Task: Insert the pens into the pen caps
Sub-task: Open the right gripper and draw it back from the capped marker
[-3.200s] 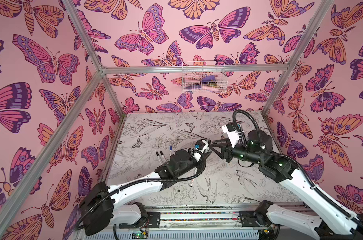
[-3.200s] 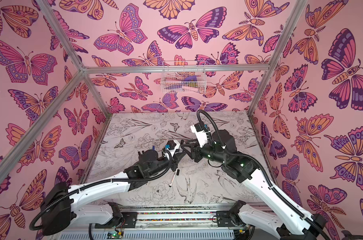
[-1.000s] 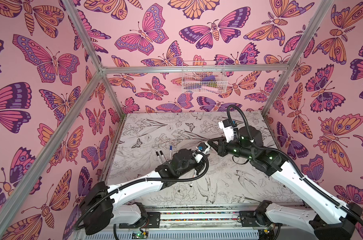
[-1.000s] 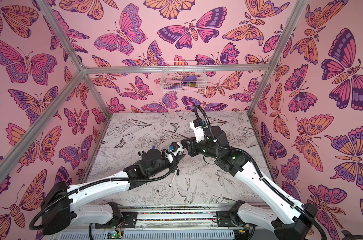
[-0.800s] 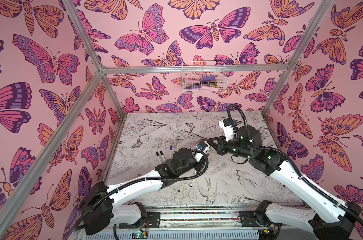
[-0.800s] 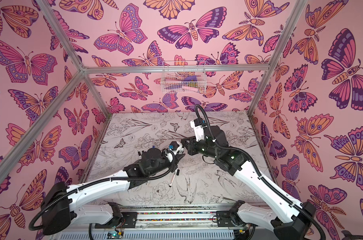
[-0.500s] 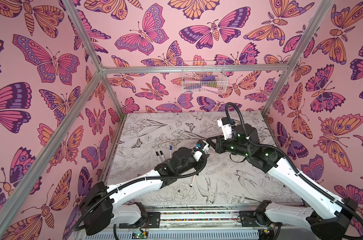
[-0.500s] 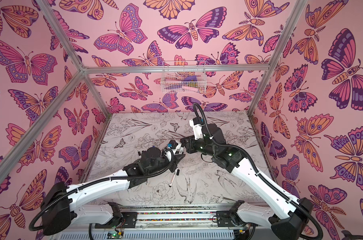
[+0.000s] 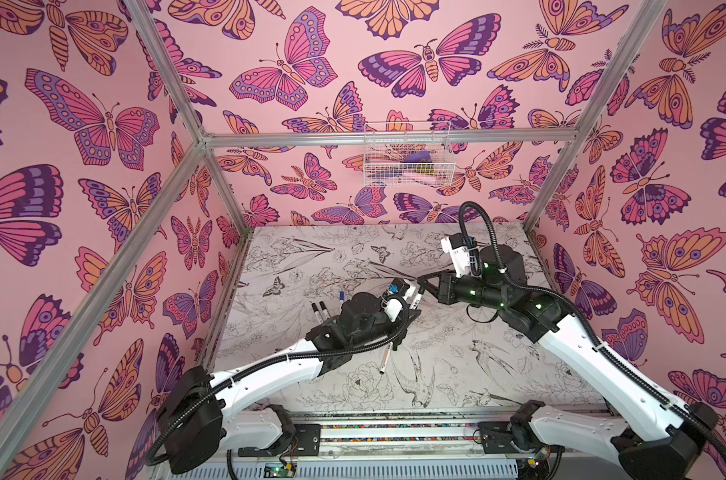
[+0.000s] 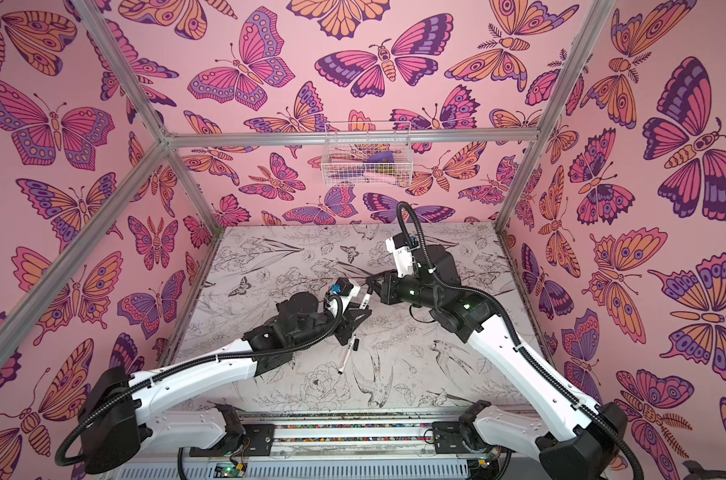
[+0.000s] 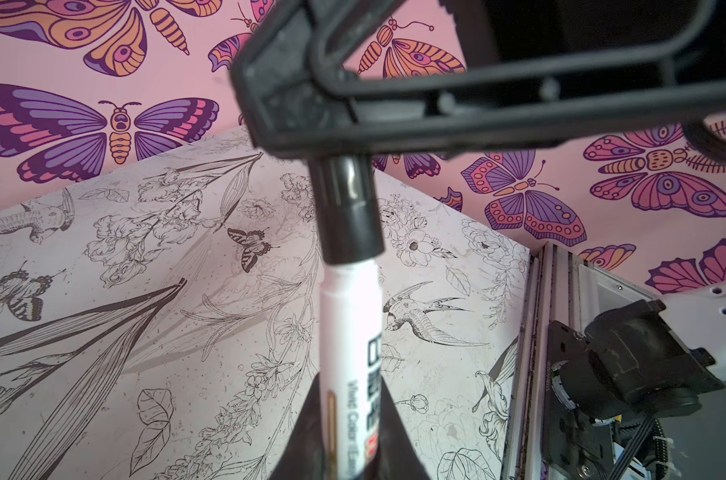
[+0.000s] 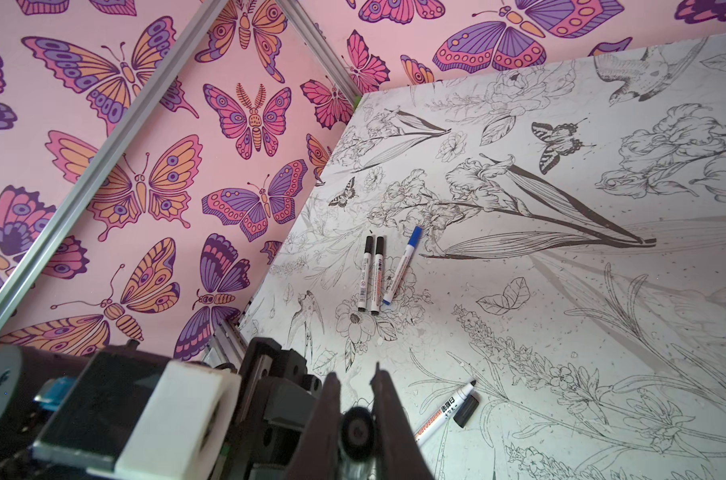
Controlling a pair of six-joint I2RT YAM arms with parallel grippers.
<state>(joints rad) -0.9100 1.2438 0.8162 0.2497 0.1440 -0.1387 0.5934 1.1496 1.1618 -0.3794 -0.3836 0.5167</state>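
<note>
Loose pen [image 9: 386, 358], uncapped, spare cap [image 12: 465, 410] just beside it: nearer than held pen [image 11: 350, 316]. Held pen: midair, clamped in left gripper [image 11: 346, 419]; black cap [image 11: 349, 212] over its tip, pinched by right gripper [image 12: 356, 380]. Capped pens [image 12: 377, 270], three: left of held pen. Risk: off-axis push could cock cap or slip pen.

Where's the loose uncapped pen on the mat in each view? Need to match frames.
Top view: uncapped pen, lower centre, just below the left arm.
Top view: same pen, same place.
Left wrist: not in it.
Right wrist: the pen, just past the right tool, beside a loose cap.
Shared landmark: the held pen.
</note>
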